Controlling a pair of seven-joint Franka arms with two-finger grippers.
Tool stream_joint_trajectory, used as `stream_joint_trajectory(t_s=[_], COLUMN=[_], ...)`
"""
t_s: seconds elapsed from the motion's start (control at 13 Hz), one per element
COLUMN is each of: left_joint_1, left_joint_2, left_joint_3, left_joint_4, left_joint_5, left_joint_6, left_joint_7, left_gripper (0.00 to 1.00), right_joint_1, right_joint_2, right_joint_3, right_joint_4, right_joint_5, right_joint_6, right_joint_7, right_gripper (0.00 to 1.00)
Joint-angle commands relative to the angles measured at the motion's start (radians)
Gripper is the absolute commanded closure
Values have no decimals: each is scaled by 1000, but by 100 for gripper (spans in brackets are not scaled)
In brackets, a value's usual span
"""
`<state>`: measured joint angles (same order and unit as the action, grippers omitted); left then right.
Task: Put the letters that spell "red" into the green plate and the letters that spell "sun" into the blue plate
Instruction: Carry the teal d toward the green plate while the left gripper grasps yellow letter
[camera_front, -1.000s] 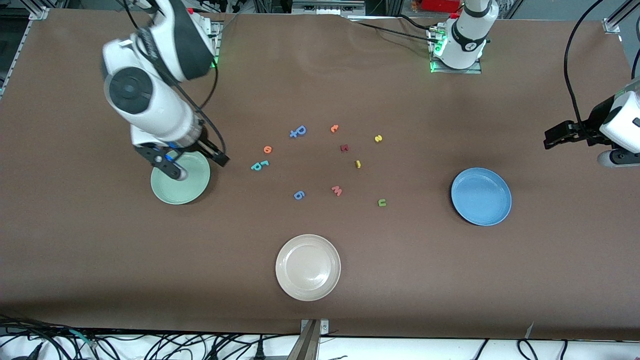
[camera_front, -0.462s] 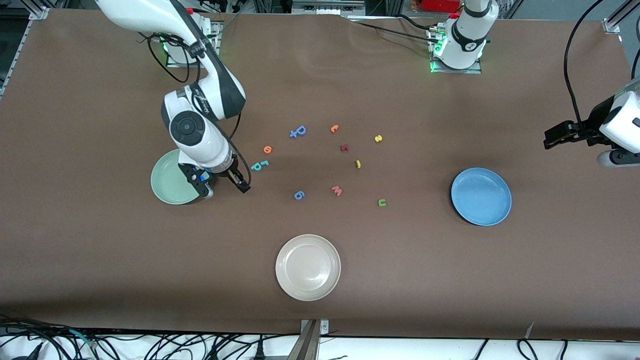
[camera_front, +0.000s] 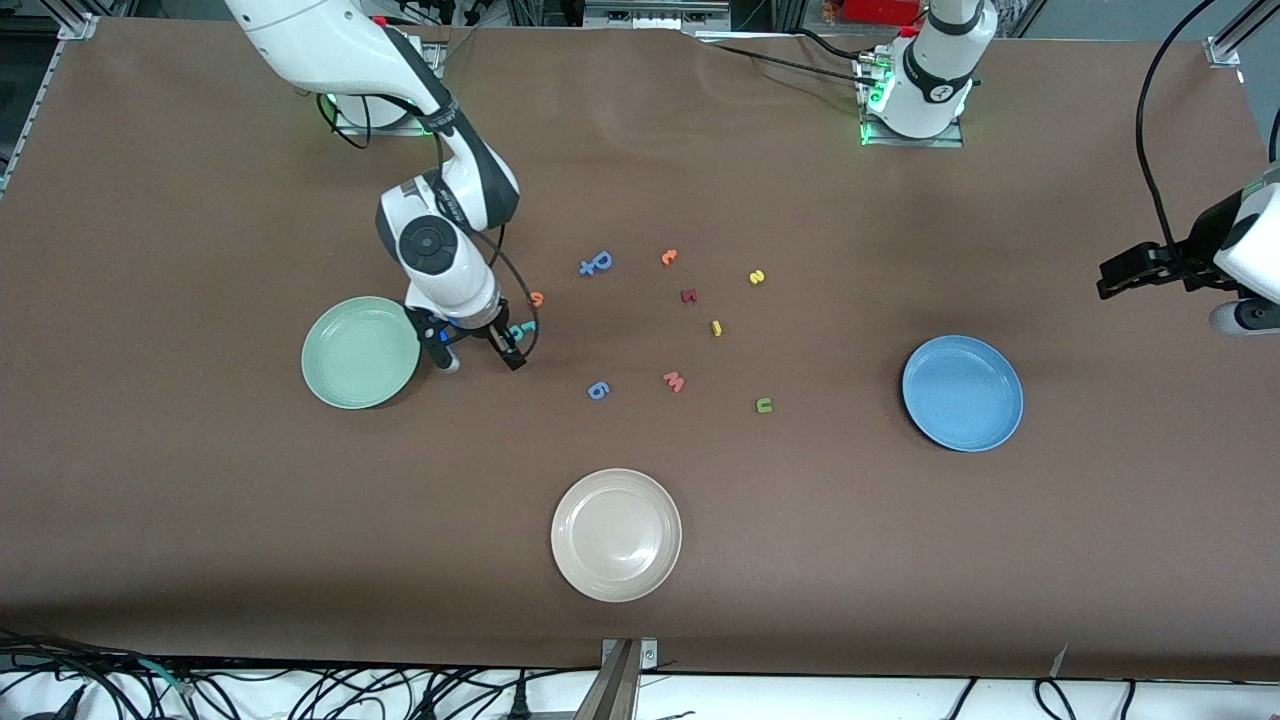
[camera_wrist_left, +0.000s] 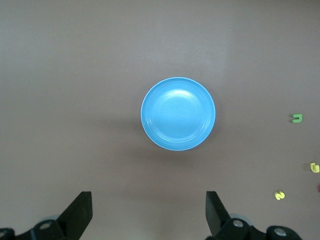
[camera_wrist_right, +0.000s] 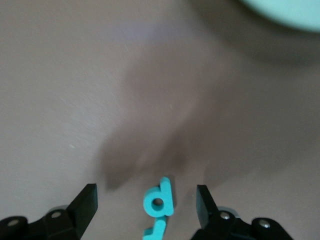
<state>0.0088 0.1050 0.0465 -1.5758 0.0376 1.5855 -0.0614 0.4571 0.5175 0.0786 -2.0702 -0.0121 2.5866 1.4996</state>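
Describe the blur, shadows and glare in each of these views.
Right wrist view: soft and smeared, a broad dark shadow on the table above the teal letter that sits between the right hand's open fingers. Left wrist view: sharp, the blue plate showing faint sheen and a soft shadow. Front view: crisp, with mild glare on the off-white plate.

We count three plates: one green plate (camera_front: 360, 352), one blue plate (camera_front: 962, 392), one off-white plate (camera_front: 616, 535). We also count twelve small foam letters (camera_front: 597, 390) and two robot arms (camera_front: 440, 235).
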Motion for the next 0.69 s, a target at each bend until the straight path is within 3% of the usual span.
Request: stream_joint_trajectory(t_s=[0.0,0.23,0.38,0.54,0.62], left_joint_1=[-6,-51,-116,-176,-200], left_joint_2=[71,156,238,315,335], left_joint_3=[-2,-49,-56,-56,-56], left_joint_4=[30,28,30,30,19], left_joint_5=[-15,-43,-155,-258,-306], left_joint_6=[-7,-9,-6,39,92], left_joint_7=[-5,-5,-11,-17,-34], left_gripper=[0,0,0,0,0], right_joint_1=[9,9,9,9,9], right_joint_2=[15,15,15,15,12], right_joint_3=[-6,-6,-6,-8,-8], right_joint_4=[-2,1,5,5,5], right_joint_5=[-17,-17,-19,-19,-19], right_joint_6=[20,20,20,20,20], right_joint_7=[25,24,22,16,14], right_gripper=[20,47,69,82,84])
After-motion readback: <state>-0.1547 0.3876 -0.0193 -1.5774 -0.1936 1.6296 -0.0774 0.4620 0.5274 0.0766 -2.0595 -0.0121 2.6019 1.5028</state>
